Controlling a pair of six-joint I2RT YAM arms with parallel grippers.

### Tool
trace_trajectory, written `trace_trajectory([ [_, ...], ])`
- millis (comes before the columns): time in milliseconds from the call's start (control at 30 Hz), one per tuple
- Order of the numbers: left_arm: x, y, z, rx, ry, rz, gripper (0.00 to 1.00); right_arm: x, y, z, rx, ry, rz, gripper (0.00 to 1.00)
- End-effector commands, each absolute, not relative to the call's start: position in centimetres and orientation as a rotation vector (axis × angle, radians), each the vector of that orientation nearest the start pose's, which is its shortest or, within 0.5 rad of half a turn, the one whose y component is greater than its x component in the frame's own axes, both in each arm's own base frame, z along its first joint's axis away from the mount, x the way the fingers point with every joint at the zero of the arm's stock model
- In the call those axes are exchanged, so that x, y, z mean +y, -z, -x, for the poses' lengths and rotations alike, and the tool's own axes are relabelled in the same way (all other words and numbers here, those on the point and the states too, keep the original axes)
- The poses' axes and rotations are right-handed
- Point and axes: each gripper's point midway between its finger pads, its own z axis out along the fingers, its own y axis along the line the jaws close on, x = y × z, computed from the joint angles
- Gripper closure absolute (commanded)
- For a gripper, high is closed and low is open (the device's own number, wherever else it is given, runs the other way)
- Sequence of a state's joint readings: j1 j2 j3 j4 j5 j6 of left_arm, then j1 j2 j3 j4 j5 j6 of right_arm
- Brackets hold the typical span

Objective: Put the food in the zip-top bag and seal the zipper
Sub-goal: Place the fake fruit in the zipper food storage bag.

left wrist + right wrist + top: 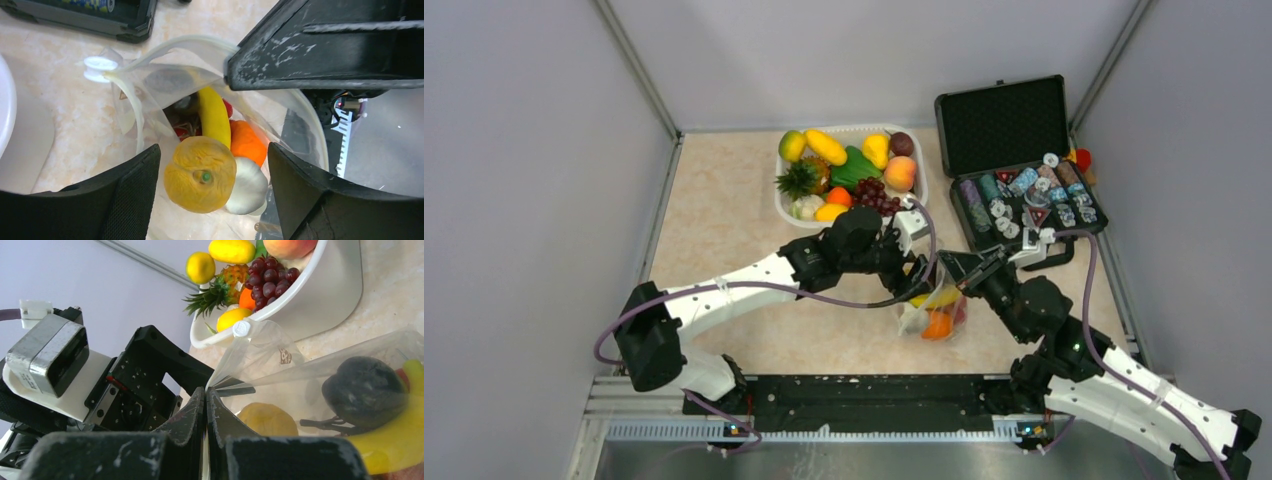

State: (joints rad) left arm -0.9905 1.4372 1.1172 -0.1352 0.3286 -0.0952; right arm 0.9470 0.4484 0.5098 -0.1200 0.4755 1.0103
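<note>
Our left gripper (212, 160) hangs open over the zip-top bag (145, 85), a yellow fruit (200, 175) loose between its fingers (125, 200). Our right gripper (206, 405), at its 3 o'clock from above, clamps the bag's rim.

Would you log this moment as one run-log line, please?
left gripper: open over zip-top bag | right gripper: shut on its rim | zipper: unsealed | banana: bagged

one zip-top bag (260, 347), one white tub (330, 295), one black case (1004, 125).

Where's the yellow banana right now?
Left wrist view, centre: the glossy yellow toy banana lies inside the clear plastic zip-top bag, beside an orange fruit.
</note>
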Motion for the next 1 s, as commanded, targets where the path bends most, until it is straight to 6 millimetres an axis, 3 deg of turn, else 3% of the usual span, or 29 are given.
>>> trace_trajectory([
  [0, -40.3, -24.6, -18.0, 1.705, 1.079, -1.120, 0.25, 18.4, -27.9, -19.6, 1.630, -1.134, -0.482, 1.00],
  [133, -39.4, -22.8, -18.1, 1.811, 0.992, -1.183, 0.35, 18.0, -27.9, -19.6, 1.628, -1.127, -0.492, 1.00],
  [300, -38.4, -21.4, -16.9, 1.852, 0.974, -1.318, 0.30, 17.9, -28.1, -19.5, 1.621, -1.129, -0.492, 1.00],
  [400, -38.2, -20.6, -17.4, 1.887, 0.928, -1.317, 0.29, 18.0, -28.0, -19.5, 1.621, -1.132, -0.491, 1.00],
  [867, -40.0, -18.9, -15.4, 1.920, 0.992, -1.468, 0.27, 18.0, -28.0, -19.5, 1.626, -1.133, -0.488, 1.00],
  [967, -40.0, -18.8, -15.8, 1.930, 0.957, -1.451, 0.36, 18.0, -28.0, -19.5, 1.626, -1.134, -0.490, 1.00],
])
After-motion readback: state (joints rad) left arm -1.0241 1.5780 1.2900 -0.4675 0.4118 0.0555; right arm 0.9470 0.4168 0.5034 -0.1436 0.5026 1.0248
